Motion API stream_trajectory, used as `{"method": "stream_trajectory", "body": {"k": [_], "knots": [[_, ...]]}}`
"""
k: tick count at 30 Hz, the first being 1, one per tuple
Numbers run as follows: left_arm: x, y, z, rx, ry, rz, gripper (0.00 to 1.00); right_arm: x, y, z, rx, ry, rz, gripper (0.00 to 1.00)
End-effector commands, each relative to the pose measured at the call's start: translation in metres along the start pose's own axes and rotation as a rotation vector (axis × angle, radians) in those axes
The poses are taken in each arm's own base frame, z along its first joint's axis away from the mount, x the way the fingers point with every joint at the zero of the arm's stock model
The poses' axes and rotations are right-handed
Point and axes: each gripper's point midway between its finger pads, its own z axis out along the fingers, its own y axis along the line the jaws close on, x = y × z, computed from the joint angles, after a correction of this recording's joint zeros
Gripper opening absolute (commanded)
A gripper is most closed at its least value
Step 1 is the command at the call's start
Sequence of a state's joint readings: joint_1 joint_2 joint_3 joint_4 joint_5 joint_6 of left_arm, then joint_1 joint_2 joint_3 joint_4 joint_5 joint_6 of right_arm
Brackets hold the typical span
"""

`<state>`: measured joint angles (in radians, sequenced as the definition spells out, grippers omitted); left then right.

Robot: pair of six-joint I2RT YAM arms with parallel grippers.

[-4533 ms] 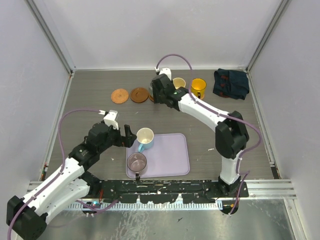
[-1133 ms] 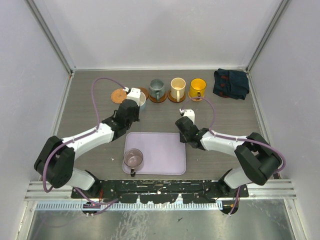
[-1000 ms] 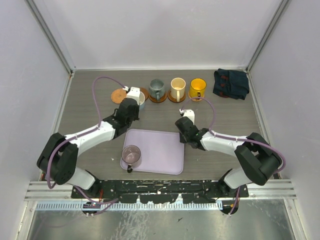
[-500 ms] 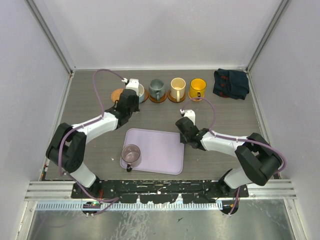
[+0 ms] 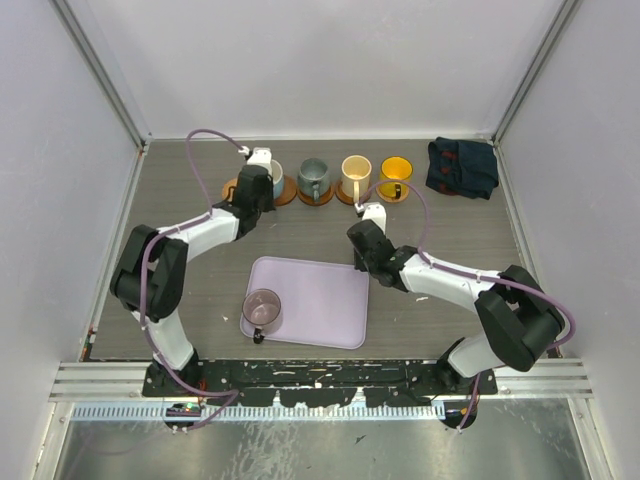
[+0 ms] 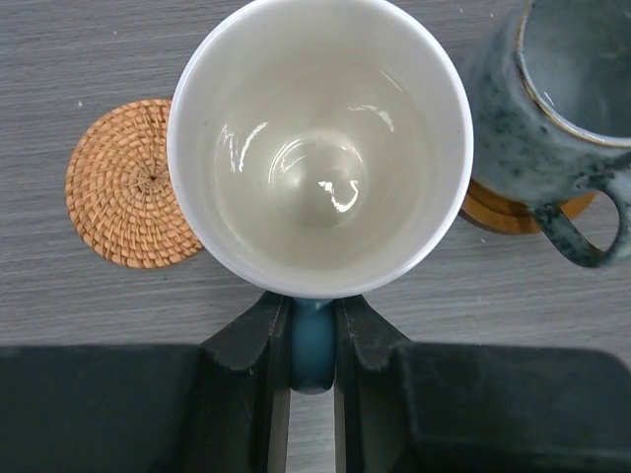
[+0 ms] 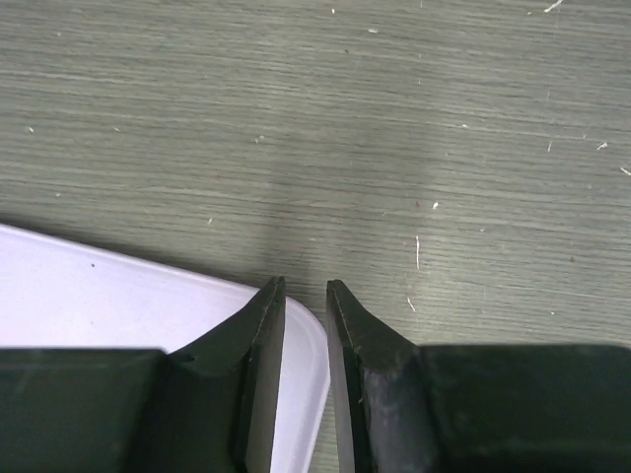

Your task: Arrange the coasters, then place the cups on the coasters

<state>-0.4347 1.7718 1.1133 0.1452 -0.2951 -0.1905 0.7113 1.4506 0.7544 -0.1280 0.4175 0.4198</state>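
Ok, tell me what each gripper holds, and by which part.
Left gripper: the blue cup, pinched by its handle. Right gripper: nothing; its fingers stand slightly apart at the tray corner.

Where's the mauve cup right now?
In the top view, the mauve cup sits upright in the near-left corner of the lavender tray, left of centre and just ahead of the arms' bases.

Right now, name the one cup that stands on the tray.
The mauve cup, at the near left corner of the lavender tray; no other cup touches that tray.
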Motion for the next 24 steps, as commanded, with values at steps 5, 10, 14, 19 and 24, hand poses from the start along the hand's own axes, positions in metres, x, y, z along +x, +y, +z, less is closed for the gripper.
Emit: {"method": "stream_trajectory", "body": {"k": [5,10,14,19,24], "knots": [[-0.083,-0.011,0.011,0.044,-0.203,-0.097,0.00,-0.036,0.015,-0.009,-0.035,-0.091,0.027,0.30],[-0.082,-0.016,0.019,0.052,-0.185,-0.094,0.00,-0.037,0.016,-0.010,-0.038,-0.092,0.029,0.30],[-0.080,-0.018,0.022,0.059,-0.166,-0.098,0.00,-0.036,0.016,-0.009,-0.040,-0.089,0.034,0.29],[-0.076,-0.019,0.024,0.051,-0.119,-0.097,0.00,-0.039,0.018,-0.010,-0.048,-0.095,0.037,0.29],[-0.073,-0.018,0.022,0.044,-0.089,-0.097,0.00,-0.040,0.020,-0.010,-0.057,-0.099,0.039,0.29]]}}
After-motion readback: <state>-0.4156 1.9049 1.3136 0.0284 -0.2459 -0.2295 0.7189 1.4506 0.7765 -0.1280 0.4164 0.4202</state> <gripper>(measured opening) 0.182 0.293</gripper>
